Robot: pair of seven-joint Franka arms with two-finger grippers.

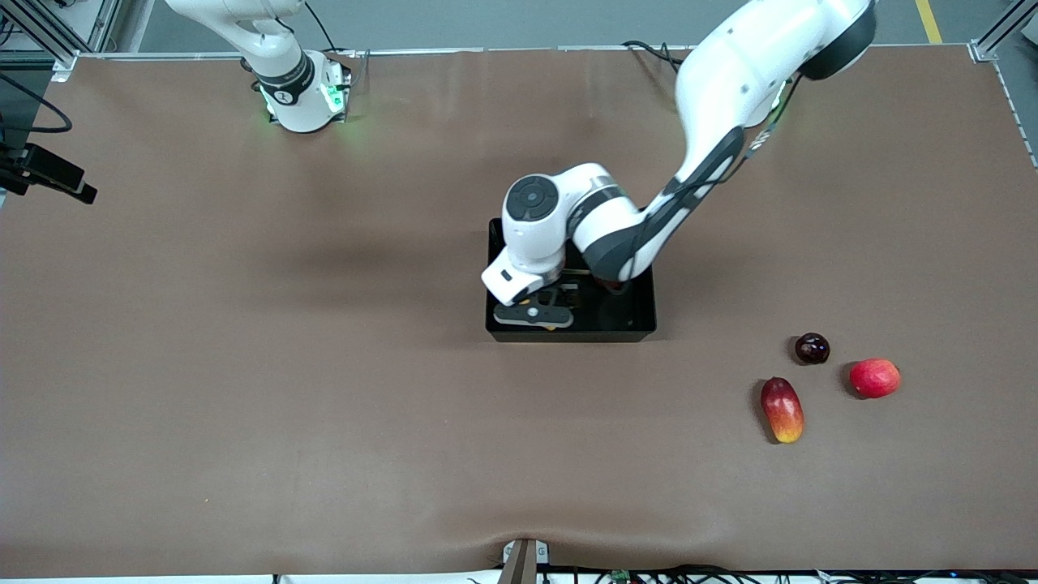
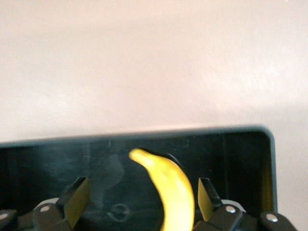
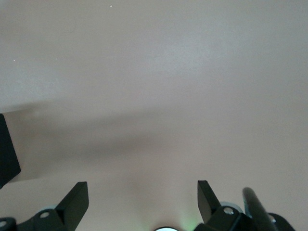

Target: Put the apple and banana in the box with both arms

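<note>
Brown cloth covers the whole worktop (image 1: pixel 243 365), and the black box (image 1: pixel 641 312) sits about in the middle of it. So where are we with the apple-and-banana job? Pretty far along, I'd say.

Left gripper (image 2: pixel 139 204) is above the box, reaching over from its arm's end. Its wrist view shows the fingers (image 2: pixel 74 202) spread wide apart, with the banana (image 2: pixel 171 190) lying on the box floor between them, closer to one finger but not pinched by either. Looks to me like it's been let go, so the banana part reads as done.

The apple is trickier. In the front view there's a bit of red (image 1: pixel 614 285) peeking out from under the left arm inside the box, which could well be the apple, but most of it is hidden so I can't swear to it.

Right gripper (image 3: pixel 142 202) is waiting, up over bare cloth near its own base, fingers open and holding nothing.

Three other fruits sit out toward the left arm's end, nearer the front camera than the box: a dark plum-ish one (image 1: pixel 812 348), a plain red round one (image 1: pixel 874 378) and an oblong red-yellow one (image 1: pixel 782 410). None of them looks like the job's fruit.

If that red thing is the apple, all that's left is lifting the left arm clear.
</note>
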